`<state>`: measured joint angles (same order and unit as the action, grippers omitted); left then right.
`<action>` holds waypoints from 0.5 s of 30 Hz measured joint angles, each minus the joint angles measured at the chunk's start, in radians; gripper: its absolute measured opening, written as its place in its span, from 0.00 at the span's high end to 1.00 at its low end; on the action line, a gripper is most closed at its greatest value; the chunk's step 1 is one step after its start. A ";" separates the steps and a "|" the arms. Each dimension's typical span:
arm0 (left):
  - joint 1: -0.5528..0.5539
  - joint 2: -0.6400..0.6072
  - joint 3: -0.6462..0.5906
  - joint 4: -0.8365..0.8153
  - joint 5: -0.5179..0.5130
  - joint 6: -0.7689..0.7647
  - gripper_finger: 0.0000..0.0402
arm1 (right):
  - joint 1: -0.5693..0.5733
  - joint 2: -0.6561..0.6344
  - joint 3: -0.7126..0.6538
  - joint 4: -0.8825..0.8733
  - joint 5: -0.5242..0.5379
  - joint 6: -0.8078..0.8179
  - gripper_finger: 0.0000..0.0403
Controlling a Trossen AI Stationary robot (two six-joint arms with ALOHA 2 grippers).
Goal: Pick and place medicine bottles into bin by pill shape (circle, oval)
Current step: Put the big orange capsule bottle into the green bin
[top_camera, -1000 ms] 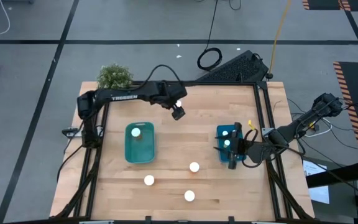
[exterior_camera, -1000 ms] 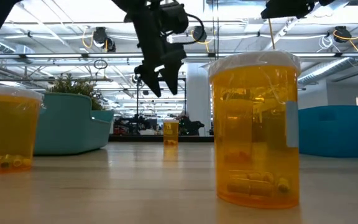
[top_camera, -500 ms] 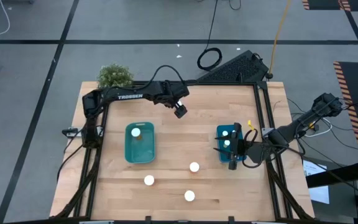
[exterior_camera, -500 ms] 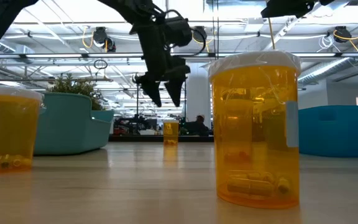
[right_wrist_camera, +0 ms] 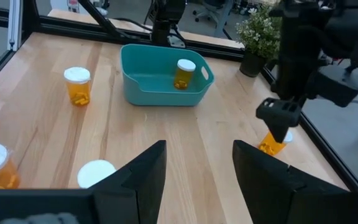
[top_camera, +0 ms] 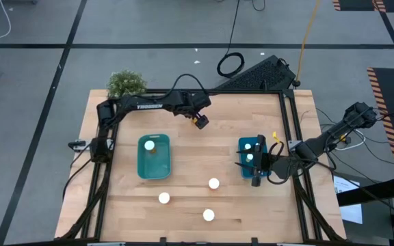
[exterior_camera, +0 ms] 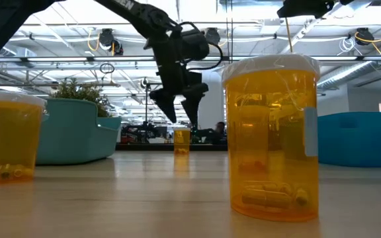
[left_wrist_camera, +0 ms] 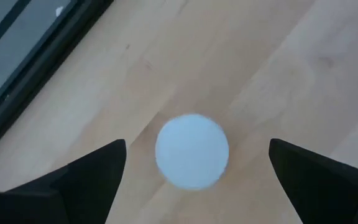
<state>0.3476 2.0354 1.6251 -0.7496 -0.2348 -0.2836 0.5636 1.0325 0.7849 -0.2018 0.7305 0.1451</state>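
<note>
Amber bottles [exterior_camera: 270, 139], white caps; one teal bin, one blue.

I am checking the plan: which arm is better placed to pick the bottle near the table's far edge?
Left. Its open claw hovers directly over that bottle; the right claw sits by the right bin.

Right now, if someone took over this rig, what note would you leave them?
Left gripper: open, hovering above a far bottle, not gripping yet.
Right gripper: open, empty, waiting at the blue bin.
Done: one bottle sits in the teal bin; two bottles sit in the blue bin.
Left: the far bottle, plus three loose bottles on the near half of the table.
</note>
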 joint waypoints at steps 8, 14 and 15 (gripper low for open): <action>0.021 0.032 0.000 0.010 0.018 0.014 0.01 | 0.000 0.000 0.000 0.000 0.000 0.000 0.55; 0.020 0.044 0.000 0.040 0.017 0.038 0.08 | 0.000 0.000 0.000 0.000 0.000 -0.002 0.55; 0.020 0.043 0.000 0.044 0.017 0.040 0.10 | 0.000 0.000 0.000 -0.001 0.000 -0.003 0.55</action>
<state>0.3679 2.0785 1.6249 -0.7052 -0.2180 -0.2435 0.5635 1.0325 0.7849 -0.2024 0.7303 0.1424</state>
